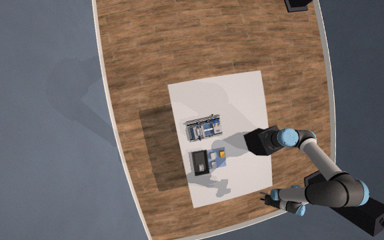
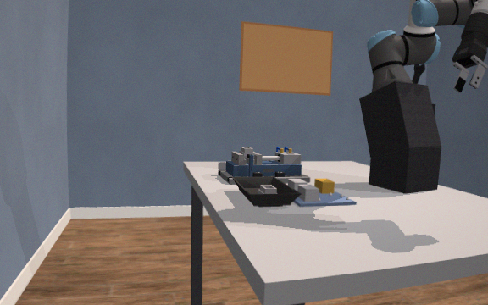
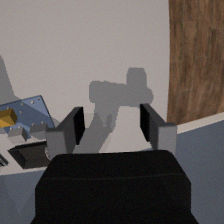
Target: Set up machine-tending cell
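Note:
My gripper (image 2: 466, 80) is open and empty, high in the air beside the arm's base and far from the parts; it also shows in the top view (image 1: 263, 197) and the wrist view (image 3: 112, 131). The blue vise (image 2: 265, 163) stands at the table's far side (image 1: 203, 127), with a small grey block (image 2: 246, 149) on top of its left end. The black outfeed tray holds a grey part (image 2: 268, 187). The blue infeed plate (image 2: 326, 200) carries a brass blank (image 2: 324, 185) and two aluminium blanks (image 2: 309, 192) (image 2: 296, 183).
The arm's black pedestal (image 2: 401, 135) stands on the white table to the right of the plate. In the wrist view the plate (image 3: 27, 115) and tray (image 3: 27, 154) lie at the far left, and the table's edge runs close on the right.

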`<state>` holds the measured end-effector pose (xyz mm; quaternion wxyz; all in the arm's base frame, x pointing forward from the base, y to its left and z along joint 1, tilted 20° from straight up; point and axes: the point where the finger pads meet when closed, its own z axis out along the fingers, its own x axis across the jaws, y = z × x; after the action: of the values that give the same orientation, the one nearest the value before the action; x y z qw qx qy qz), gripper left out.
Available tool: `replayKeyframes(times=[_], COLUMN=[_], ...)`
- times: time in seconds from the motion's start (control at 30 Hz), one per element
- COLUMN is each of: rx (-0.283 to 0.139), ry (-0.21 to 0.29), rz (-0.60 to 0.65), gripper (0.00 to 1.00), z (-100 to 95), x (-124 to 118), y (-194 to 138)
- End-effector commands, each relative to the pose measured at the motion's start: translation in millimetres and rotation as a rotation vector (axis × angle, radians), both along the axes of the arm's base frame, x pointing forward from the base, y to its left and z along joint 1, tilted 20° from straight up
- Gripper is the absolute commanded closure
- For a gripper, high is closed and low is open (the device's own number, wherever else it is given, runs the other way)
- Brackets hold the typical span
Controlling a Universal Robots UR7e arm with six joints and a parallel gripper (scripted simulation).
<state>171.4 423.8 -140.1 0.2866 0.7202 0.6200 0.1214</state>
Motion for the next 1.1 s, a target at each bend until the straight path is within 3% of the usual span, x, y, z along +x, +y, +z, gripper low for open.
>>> replayKeyframes(times=[0.0, 0.7, 1.07], rx=[0.001, 0.000, -0.028], ry=[-0.001, 0.001, 0.038], rz=[0.000, 0.000, -0.010], gripper=[0.00, 0.00, 0.00], z=[0.5, 0.4, -1.6], x=[0.2, 1.5, 28.1], y=[0.5, 0.0, -12.0])
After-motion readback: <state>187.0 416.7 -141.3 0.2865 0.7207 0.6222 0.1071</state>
